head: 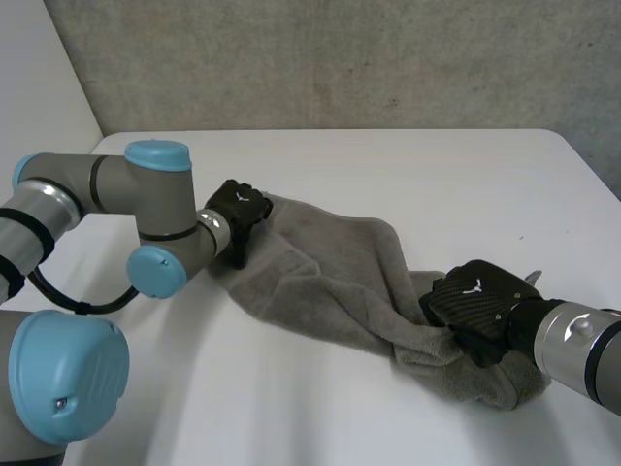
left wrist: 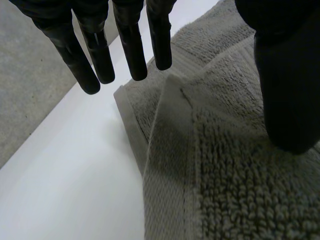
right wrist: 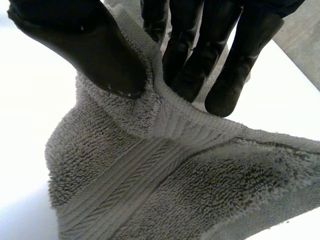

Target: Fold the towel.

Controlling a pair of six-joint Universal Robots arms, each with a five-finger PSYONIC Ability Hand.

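Two black hands meet one grey towel [head: 330,267], which lies bunched in a slanting band across the white table [head: 388,165]. At the towel's left end, the left hand [head: 238,216] is open: its fingers [left wrist: 132,50] point straight out over a folded corner without closing on it, and the thumb [left wrist: 287,90] lies over the cloth alongside. At the right end, the right hand [head: 473,306] grips the towel's hem, pinching it between thumb [right wrist: 100,55] and curled fingers [right wrist: 190,70].
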